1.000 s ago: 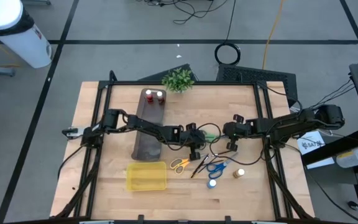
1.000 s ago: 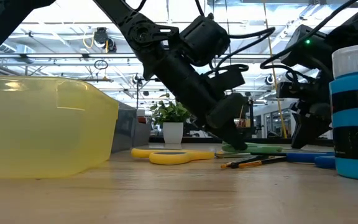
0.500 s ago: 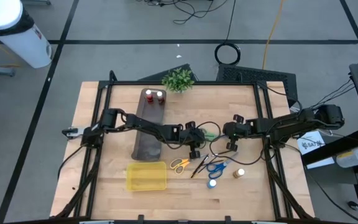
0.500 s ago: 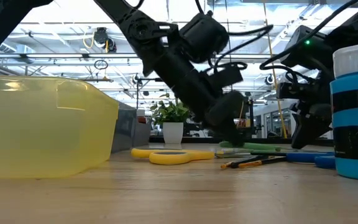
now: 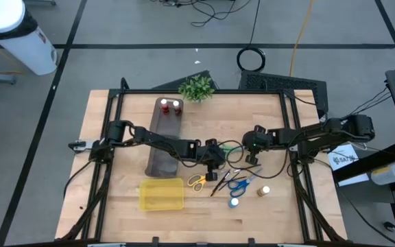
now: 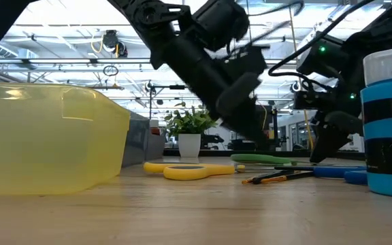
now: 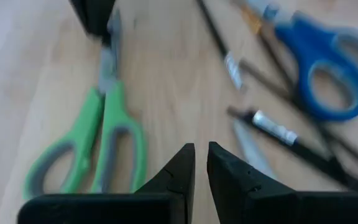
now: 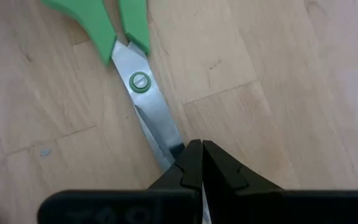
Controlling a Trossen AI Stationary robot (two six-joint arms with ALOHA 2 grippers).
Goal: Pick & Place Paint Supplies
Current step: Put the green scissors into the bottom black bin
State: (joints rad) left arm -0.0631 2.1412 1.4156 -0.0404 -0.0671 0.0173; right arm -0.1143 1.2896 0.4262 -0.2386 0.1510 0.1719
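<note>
Right wrist view: your right gripper (image 8: 197, 163) pinches the green scissors (image 8: 146, 99) by the blade tip.
Scissors lie mid-desk, long axis toward your left gripper (image 7: 199, 163); it is slightly open, empty, beside the handles.

Crowded middle, open edges

Both arms met over the green scissors (image 5: 232, 147), with yellow scissors (image 5: 198, 181), blue scissors (image 5: 238, 183), brushes (image 5: 221, 181) and two bottles (image 5: 234, 202) packed just below; bare table (image 5: 108, 116) lay open along the right and near sides.
</note>
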